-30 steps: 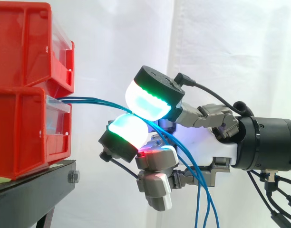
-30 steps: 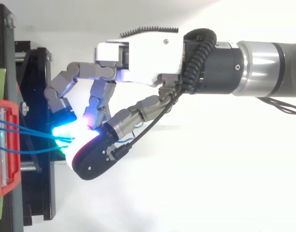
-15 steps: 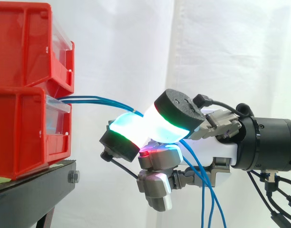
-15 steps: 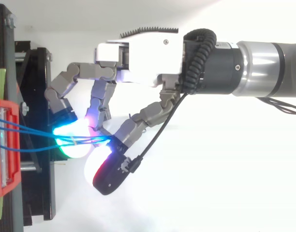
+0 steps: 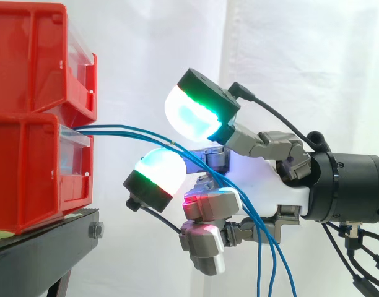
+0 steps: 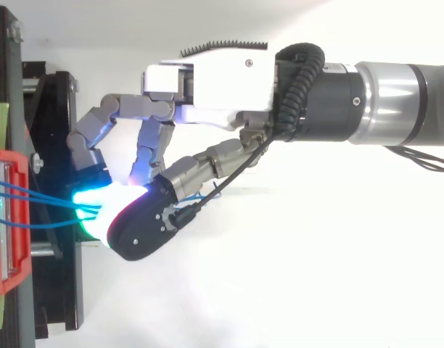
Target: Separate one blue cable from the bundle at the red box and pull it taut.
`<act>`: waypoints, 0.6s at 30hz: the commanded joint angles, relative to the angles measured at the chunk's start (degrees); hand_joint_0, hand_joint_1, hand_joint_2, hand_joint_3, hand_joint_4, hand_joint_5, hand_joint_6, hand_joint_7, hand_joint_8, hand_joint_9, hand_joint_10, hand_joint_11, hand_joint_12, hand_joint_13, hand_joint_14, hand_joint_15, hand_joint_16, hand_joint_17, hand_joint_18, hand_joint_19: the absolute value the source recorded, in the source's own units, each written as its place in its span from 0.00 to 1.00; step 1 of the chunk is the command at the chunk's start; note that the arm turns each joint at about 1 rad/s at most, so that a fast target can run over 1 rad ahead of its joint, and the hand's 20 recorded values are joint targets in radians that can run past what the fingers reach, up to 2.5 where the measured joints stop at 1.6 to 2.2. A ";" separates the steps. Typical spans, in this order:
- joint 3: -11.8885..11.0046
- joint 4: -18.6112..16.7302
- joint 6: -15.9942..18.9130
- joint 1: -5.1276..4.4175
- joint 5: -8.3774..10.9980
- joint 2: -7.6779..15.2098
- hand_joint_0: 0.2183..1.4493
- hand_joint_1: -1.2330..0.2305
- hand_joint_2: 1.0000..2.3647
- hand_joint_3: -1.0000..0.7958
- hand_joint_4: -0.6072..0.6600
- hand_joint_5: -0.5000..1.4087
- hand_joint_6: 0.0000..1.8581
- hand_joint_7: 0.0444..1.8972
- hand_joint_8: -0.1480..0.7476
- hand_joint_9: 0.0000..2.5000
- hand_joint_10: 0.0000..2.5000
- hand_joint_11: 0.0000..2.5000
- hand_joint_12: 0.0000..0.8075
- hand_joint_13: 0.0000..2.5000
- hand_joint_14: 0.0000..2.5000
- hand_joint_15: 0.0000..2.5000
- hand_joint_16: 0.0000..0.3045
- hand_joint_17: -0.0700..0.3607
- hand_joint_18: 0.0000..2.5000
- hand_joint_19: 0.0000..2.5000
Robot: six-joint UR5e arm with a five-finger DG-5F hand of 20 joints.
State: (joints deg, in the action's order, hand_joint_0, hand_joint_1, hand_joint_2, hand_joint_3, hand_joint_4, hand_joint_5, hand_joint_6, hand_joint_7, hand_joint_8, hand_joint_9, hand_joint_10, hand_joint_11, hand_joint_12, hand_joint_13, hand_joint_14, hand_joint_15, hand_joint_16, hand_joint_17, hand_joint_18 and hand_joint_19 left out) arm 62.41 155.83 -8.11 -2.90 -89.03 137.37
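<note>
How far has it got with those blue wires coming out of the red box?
Done: the hand is at the bundle, with the blue cables from the red box running between its glowing pads. In hand: nothing is pinched; the pads stand apart and several cables lie together across the lower one. Left: single one out, pinch it and pull it taut; they all sag now.

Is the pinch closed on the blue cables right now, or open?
Open. Side view: the hand holds its upper pad apart from the lower pad; blue cables run through the gap.
</note>
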 commanded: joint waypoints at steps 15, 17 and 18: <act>-0.01 0.00 -0.06 0.00 -0.09 0.00 0.48 0.20 0.00 0.30 0.38 0.18 0.49 0.64 0.48 0.49 0.01 0.51 0.47 0.45 0.01 0.36 0.14 0.39 0.38 0.36; -0.01 0.00 -0.06 0.00 -0.09 0.00 0.50 0.20 0.00 0.28 0.36 0.18 0.50 0.68 0.48 0.49 0.01 0.51 0.46 0.44 0.01 0.36 0.14 0.39 0.38 0.35; -0.01 0.00 -0.06 0.00 -0.09 0.00 0.49 0.19 0.00 0.28 0.36 0.18 0.50 0.70 0.48 0.49 0.01 0.51 0.46 0.44 0.01 0.36 0.14 0.39 0.38 0.35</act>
State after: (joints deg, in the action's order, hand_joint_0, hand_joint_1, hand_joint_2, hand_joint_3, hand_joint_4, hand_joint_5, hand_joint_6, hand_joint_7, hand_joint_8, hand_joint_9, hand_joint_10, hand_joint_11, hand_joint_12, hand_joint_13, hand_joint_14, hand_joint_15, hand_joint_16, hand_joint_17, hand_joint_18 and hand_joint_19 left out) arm 62.40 155.83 -8.17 -2.90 -89.12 137.37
